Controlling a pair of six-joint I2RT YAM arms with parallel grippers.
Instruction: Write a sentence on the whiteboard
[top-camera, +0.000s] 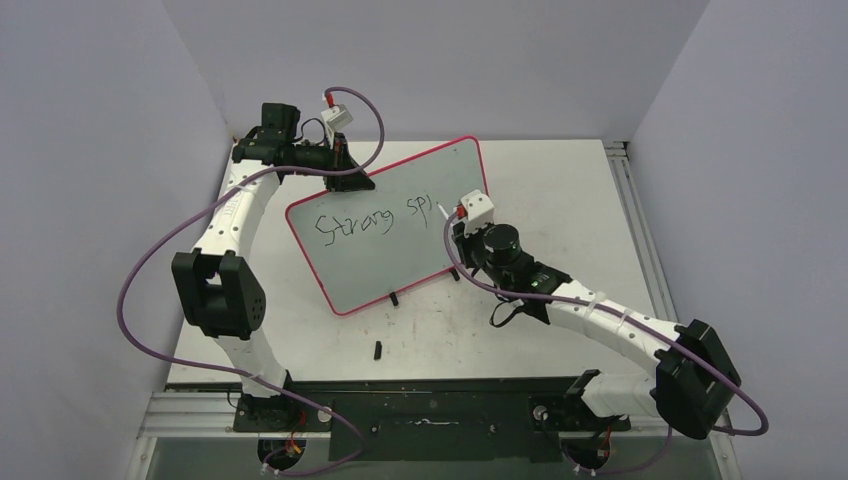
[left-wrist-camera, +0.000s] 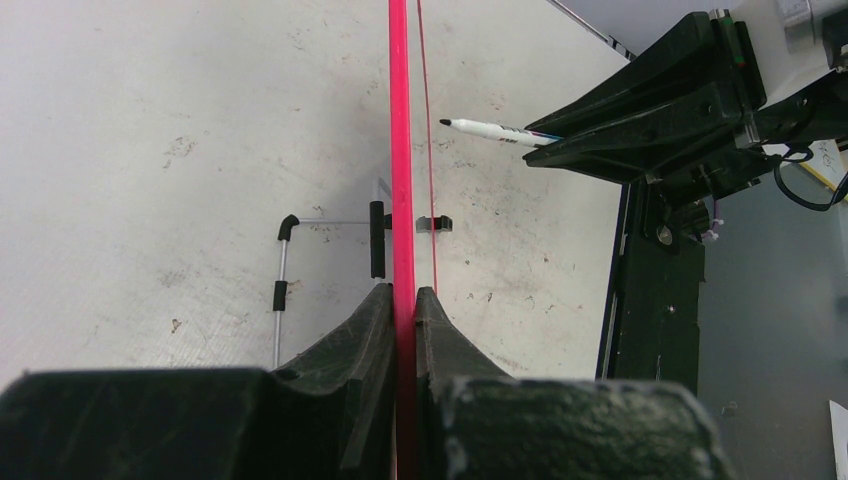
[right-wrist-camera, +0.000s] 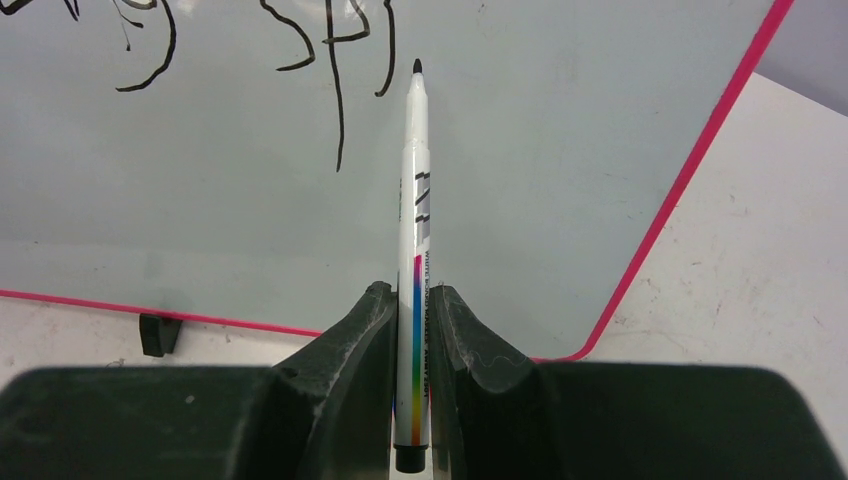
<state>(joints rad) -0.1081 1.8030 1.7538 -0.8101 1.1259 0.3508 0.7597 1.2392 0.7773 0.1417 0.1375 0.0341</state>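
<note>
The whiteboard (top-camera: 400, 225) stands tilted on the table, pale with a pink-red rim. Black script on it reads "Strong spi" (top-camera: 370, 222) in one line. My left gripper (top-camera: 340, 160) is shut on the board's top rim (left-wrist-camera: 401, 150), seen edge-on in the left wrist view. My right gripper (top-camera: 462, 232) is shut on a white marker (right-wrist-camera: 415, 200) with a rainbow stripe. The marker's black tip (right-wrist-camera: 417, 66) is at the board face just right of the last stroke (right-wrist-camera: 388, 60). The marker also shows in the left wrist view (left-wrist-camera: 495, 130).
A small black cap-like piece (top-camera: 378, 349) lies on the table in front of the board. The board's black feet (right-wrist-camera: 158, 333) and wire stand (left-wrist-camera: 283, 270) rest on the scuffed white tabletop. Grey walls close in at the left, back and right.
</note>
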